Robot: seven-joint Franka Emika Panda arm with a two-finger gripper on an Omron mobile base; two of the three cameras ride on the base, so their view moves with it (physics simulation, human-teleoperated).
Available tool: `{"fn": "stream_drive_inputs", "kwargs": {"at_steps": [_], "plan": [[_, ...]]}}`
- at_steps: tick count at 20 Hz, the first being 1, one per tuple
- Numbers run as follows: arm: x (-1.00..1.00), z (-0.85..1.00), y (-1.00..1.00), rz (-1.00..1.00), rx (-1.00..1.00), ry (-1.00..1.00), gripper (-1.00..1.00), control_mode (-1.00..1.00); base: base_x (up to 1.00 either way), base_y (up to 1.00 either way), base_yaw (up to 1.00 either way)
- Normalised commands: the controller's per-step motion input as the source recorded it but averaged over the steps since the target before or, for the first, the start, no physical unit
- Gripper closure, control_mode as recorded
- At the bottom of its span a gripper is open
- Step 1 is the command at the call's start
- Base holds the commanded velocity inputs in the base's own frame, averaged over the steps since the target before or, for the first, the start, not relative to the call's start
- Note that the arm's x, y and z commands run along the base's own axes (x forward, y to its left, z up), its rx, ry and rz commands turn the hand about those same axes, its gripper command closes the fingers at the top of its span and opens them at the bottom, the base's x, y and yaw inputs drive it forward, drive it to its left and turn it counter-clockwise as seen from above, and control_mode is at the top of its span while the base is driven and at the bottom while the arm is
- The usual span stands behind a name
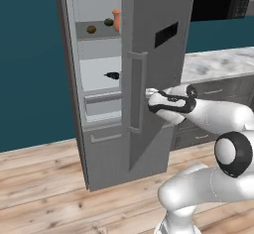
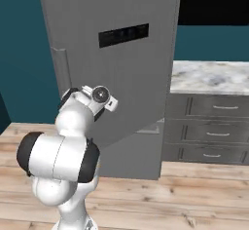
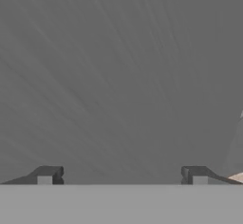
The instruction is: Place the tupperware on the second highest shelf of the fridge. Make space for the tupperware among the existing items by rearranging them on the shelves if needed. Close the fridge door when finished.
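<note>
1. The fridge [image 1: 99, 144] is standing with its door partly swung out; in the left base view the pale interior is showing through the gap on the door's left; the tupperware cannot be made out in any view.
2. On the grey glassy shelf [image 1: 96, 33] an orange clay jug [image 1: 116, 21] is sitting at the right, half hidden behind the door's edge; a dark green round fruit [image 1: 108, 22] is lying just beside it; a brown round fruit [image 1: 91, 29] is lying further left, apart from both.
3. Lower down, on the paler white shelf [image 1: 96, 87], a dark aubergine [image 1: 113, 75] is lying close to the door's edge; the shelf's left part is showing bare white.
4. The fridge door [image 1: 156, 69] is carrying a black display panel [image 1: 166, 34] and a long vertical bar handle [image 1: 137, 91]; the lower drawer front [image 1: 106, 153] is sitting shut beneath the opening.
5. The gripper [image 3: 122, 175] is facing the door's flat grey outer face from very close; its fingertips [image 3: 47, 174] are standing spread wide with nothing between them; whether they are touching the door cannot be told.
6. To the right a marble counter [image 2: 209, 75] is running over grey drawers [image 2: 216, 126]; wooden floor [image 1: 44, 188] is lying open in front of the fridge.
</note>
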Motion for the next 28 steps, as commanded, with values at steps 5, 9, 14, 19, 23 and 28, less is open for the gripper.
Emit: {"fn": "stream_drive_inputs", "kwargs": {"at_steps": [5,9,14,19,23,28], "plan": [[0.66,0.41,0.13,-0.22,0.0,0.05,-1.0,-1.0,0.0,0.0,0.0],[0.59,0.89,0.0,-0.22,0.0,0.18,-1.0,-1.0,0.0,0.0,0.0],[0.66,0.73,0.06,-0.21,0.0,0.18,-1.0,-1.0,0.0,0.0,0.0],[0.89,0.55,0.33,-0.14,0.0,0.2,-1.0,-1.0,0.0,0.0,0.0],[1.0,0.13,0.57,-0.04,0.0,0.16,-1.0,-1.0,0.0,0.0,0.0],[0.95,0.0,0.89,0.0,0.0,0.08,-1.0,-1.0,0.0,0.0,0.0]]}}
